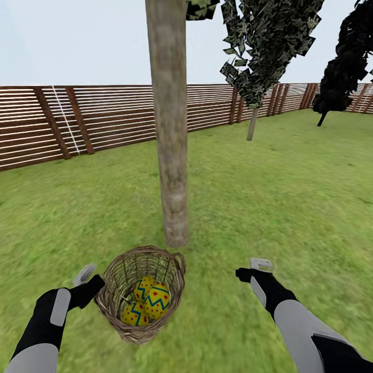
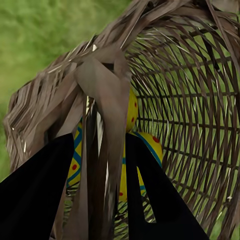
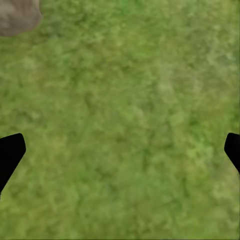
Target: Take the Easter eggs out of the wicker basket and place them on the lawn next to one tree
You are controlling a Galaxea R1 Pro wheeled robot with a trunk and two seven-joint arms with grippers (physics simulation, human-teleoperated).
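three eggs (image 1: 146,301) fill tilted basket (image 1: 173,280), mouth facing the robot.

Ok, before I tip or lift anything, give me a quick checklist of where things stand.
1. Eggs in the basket: the three eggs all lie inside the basket. Ok, none taken out yet.
2. Left grip: left gripper has its fingers either side of the basket's handle loop. Whether they actually clamp it: cannot tell.
3. Basket pose: tilted, mouth turned up toward the head camera. Ok.
4. Right gripper: open, nothing in it, over bare lawn. Ok.
5. Tree: thick trunk stands just beyond the basket. Ok as drop spot.
6. Room by the trunk: open grass to its right. Ok.
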